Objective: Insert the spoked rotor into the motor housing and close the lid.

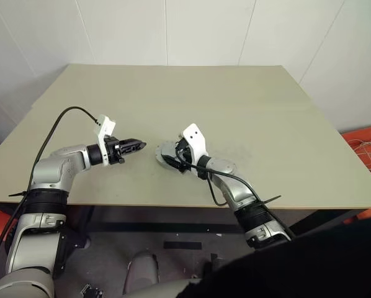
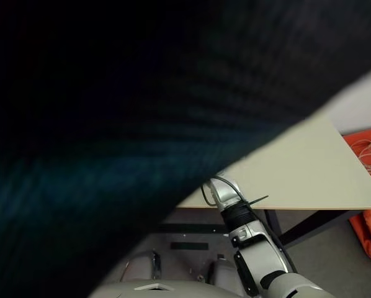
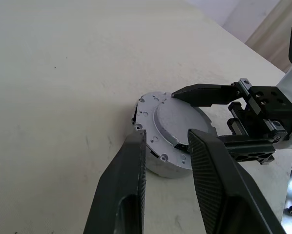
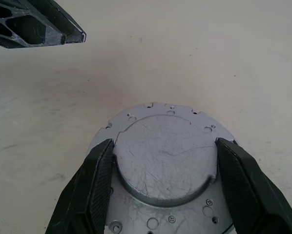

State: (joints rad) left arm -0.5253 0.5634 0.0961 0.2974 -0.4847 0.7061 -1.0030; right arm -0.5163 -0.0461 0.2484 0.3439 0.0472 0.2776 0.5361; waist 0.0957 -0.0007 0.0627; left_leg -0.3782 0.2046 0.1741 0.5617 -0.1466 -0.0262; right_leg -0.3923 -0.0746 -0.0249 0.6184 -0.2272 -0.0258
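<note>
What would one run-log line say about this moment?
right gripper: straddling closed motor housing | left gripper: empty, beside it | table

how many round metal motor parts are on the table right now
1: a grey round metal assembly near the table's front edge, between the right gripper's spread fingers. The left gripper hovers beside it. Other parts may be hidden inside.

You cannot see most of the table (image 2: 309,174) in the right eye view behind a dark blurred mass (image 2: 142,124), and the motor housing (image 4: 165,161), cut off at the right wrist view's edge, shows nothing of its interior.
</note>
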